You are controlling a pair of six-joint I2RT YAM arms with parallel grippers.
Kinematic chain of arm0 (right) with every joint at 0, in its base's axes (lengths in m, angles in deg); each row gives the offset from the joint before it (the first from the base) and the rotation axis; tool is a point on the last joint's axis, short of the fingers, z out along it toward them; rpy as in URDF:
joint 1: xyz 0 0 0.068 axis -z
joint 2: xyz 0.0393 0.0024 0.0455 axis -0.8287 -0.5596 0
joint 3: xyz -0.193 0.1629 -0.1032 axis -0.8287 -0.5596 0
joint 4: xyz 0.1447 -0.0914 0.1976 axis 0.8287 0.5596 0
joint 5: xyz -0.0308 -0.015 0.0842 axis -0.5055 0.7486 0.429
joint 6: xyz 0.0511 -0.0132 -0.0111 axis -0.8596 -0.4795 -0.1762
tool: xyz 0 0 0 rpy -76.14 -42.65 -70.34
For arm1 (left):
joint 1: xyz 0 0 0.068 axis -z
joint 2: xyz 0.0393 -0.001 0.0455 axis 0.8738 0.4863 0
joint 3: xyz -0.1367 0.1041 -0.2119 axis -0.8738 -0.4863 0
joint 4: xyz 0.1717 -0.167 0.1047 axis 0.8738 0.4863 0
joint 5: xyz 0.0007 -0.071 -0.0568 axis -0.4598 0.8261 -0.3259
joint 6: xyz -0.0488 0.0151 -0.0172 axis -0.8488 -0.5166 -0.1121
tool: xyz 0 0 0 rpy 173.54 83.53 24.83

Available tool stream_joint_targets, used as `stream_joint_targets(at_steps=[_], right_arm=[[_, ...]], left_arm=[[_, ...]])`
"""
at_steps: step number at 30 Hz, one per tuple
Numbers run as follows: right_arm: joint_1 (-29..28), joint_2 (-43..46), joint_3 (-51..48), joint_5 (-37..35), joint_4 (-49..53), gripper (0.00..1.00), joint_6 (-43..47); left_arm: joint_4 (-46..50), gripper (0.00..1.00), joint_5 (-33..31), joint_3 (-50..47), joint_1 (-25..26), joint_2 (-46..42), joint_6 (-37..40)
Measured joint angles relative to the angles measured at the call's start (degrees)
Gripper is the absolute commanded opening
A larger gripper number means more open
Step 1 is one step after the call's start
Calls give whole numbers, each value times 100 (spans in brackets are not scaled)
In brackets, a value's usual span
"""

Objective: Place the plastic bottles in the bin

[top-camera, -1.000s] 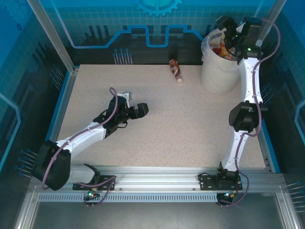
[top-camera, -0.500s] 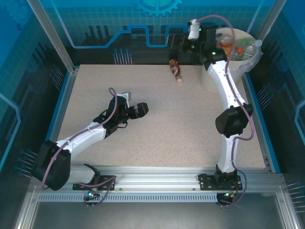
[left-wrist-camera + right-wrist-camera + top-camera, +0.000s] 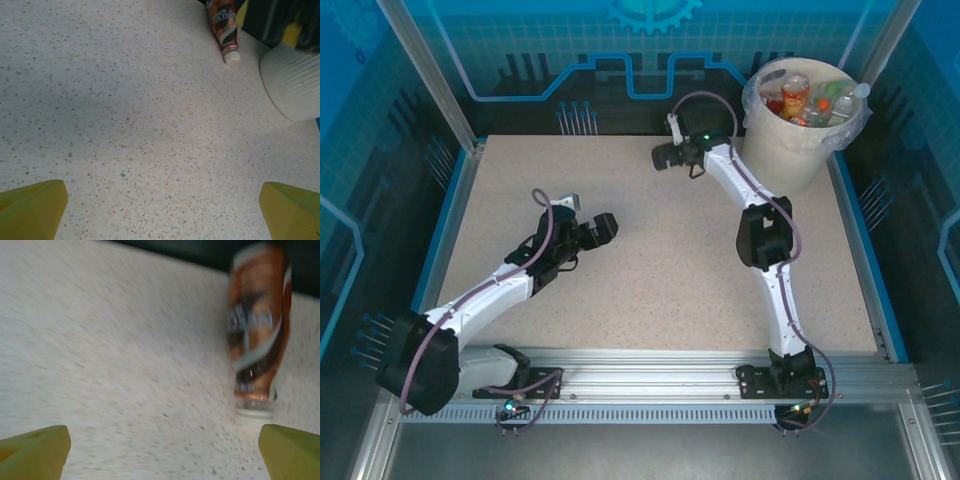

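One brown-labelled plastic bottle (image 3: 223,30) with a white cap lies on the table near the far edge, left of the bin (image 3: 292,82). In the right wrist view the same bottle (image 3: 257,340) is blurred and lies ahead, to the right of my open right gripper (image 3: 162,450), with nothing between the fingers. From above, the right gripper (image 3: 665,156) hangs over that spot and covers the bottle. The cream bin (image 3: 782,150) at the far right holds several bottles (image 3: 798,98). My left gripper (image 3: 605,228) is open and empty over bare table left of centre.
A blue raised border (image 3: 450,215) edges the speckled table. The right arm's elbow (image 3: 763,235) arches over the middle right of the table. Blue enclosure walls stand close behind the bin.
The right arm has swung from above the bin leftward and down to the bottle on the table. The left arm has shifted slightly left.
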Motion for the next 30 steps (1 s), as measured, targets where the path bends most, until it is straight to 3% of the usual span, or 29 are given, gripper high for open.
stream_joint_targets(at_steps=[7, 15, 18, 30], right_arm=[[227, -898, 800, -605, 608, 84, -116], [387, -1515, 1891, -765, 684, 71, -114], [463, -1622, 1965, -597, 739, 68, -214], [726, -2004, 2347, 260, 1268, 41, -393]], left_arm=[[52, 99, -55, -72, -42, -15, -28], [87, 99, -94, -74, -83, -15, -48], [96, 99, -118, -79, -125, -15, -46], [111, 99, -142, -111, -280, 72, -46]])
